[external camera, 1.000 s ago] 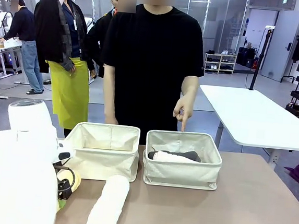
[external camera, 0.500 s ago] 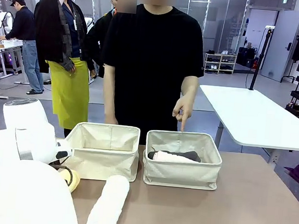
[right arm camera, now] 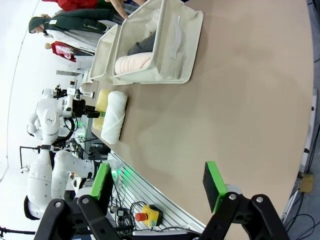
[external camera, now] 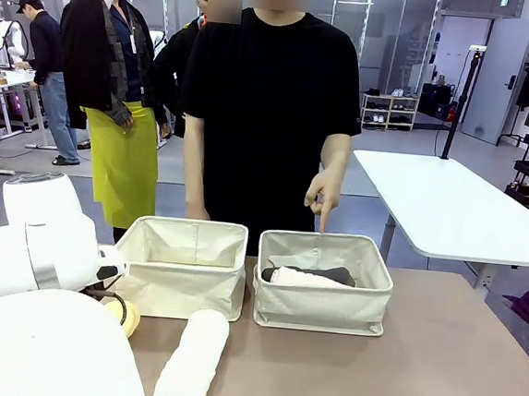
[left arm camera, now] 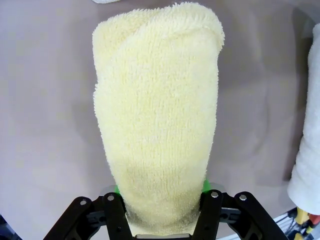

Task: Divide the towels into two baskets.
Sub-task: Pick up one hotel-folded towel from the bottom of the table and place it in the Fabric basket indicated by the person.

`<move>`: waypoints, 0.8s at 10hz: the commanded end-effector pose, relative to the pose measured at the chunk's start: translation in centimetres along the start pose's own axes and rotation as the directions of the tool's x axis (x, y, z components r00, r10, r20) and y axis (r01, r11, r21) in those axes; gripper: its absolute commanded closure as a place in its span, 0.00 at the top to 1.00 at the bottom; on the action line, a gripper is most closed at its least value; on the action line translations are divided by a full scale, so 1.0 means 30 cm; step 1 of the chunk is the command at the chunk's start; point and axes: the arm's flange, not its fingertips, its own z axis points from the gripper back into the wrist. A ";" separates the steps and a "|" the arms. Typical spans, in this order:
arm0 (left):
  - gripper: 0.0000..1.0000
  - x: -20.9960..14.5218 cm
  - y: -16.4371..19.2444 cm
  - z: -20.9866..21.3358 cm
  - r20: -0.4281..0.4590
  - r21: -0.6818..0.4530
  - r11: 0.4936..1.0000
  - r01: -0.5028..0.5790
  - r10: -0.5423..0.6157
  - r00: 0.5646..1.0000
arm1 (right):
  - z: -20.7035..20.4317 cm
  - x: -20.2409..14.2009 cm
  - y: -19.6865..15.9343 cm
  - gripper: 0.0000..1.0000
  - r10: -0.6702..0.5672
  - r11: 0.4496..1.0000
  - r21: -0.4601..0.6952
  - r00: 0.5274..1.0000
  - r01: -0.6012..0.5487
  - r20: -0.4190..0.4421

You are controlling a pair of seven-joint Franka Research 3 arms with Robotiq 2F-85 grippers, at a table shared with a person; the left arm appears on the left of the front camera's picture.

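Gripping the yellow towel (left arm camera: 157,115) around its middle, the left tool (left arm camera: 161,191) was clenched on it from both sides.

Item: yellow towel, stretched out on both sides of the tool over the counter (external camera: 415,378), just beside the white towel (external camera: 193,359), both short of the left basket (external camera: 182,295), which held no towel. Right basket (external camera: 319,311) held the grey towel (external camera: 318,274) and pink towel (external camera: 305,281); a person's hand (external camera: 325,189) pointed down at its far rim. Right tool (right arm camera: 159,186) was released, grasping nothing, above bare counter. Hazards, judged: the hold sat near the roll's middle, but the free ends could sag, unroll or slip out on lifting; a trailing end could snag the soft basket wall and push it; a drop into the right basket would spoil the even split.
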 end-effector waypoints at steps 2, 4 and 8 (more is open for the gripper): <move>0.57 0.003 -0.003 -0.008 0.007 0.008 1.000 0.003 -0.003 1.000 | 0.002 -0.008 0.021 0.92 -0.025 1.000 0.006 1.000 0.025 -0.001; 0.57 0.009 0.006 0.041 -0.003 -0.040 0.992 0.121 -0.121 0.993 | 0.002 -0.008 0.021 0.92 -0.025 1.000 0.006 1.000 0.025 -0.001; 0.57 0.116 0.034 0.332 0.007 0.036 0.915 0.402 -0.403 0.915 | 0.002 -0.008 0.021 0.92 -0.025 1.000 0.006 1.000 0.025 -0.001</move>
